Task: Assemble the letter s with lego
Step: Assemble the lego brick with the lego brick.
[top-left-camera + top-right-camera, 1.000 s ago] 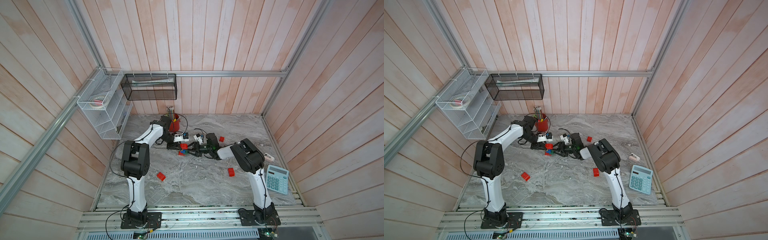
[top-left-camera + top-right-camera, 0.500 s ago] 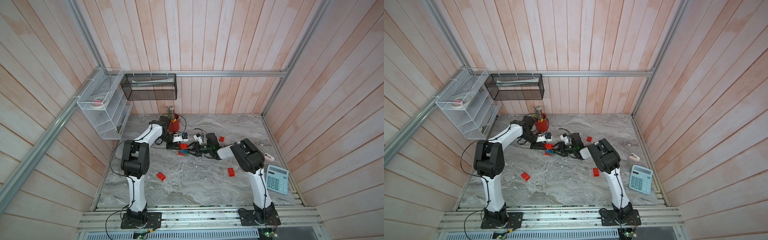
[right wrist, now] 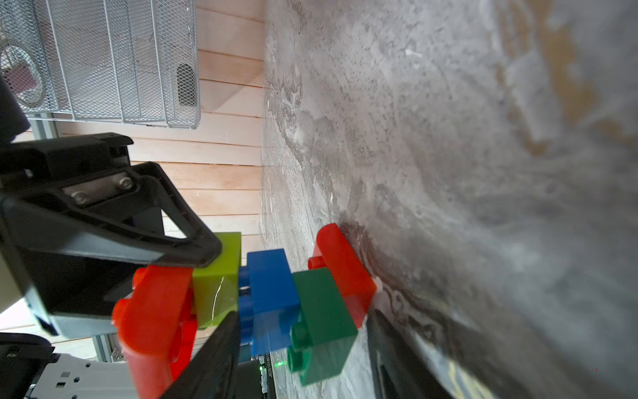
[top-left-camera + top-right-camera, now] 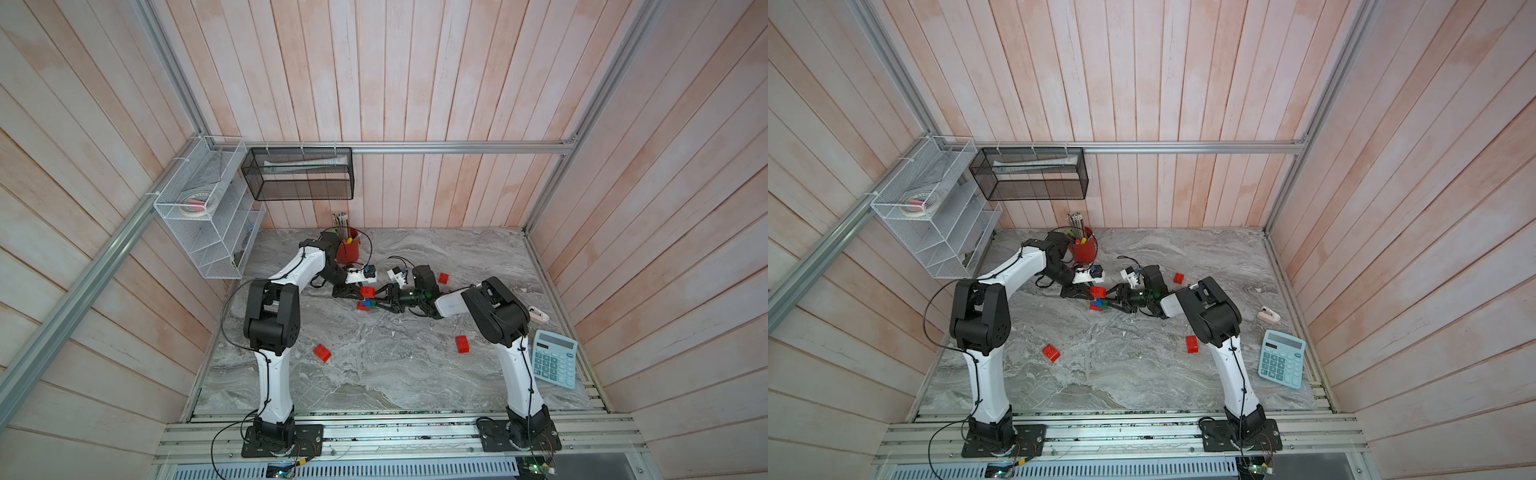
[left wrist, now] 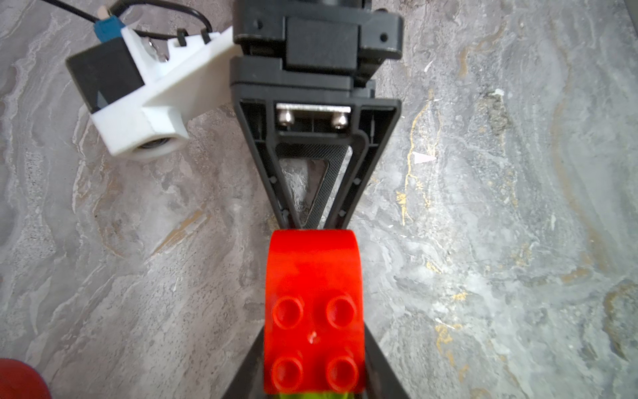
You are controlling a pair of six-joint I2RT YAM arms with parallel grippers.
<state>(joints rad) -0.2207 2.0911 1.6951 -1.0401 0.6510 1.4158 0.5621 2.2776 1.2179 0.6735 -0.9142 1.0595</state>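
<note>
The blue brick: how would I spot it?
On the grey marble table, find the stack of joined bricks in front of the red cup. The blue brick sits between the lime green brick and the dark green brick, the only blue one.

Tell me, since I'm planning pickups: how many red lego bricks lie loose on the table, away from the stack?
3: near red brick beside the left arm; right red brick beside the right arm; far red brick by that arm's wrist. More may hide under arms.
</note>
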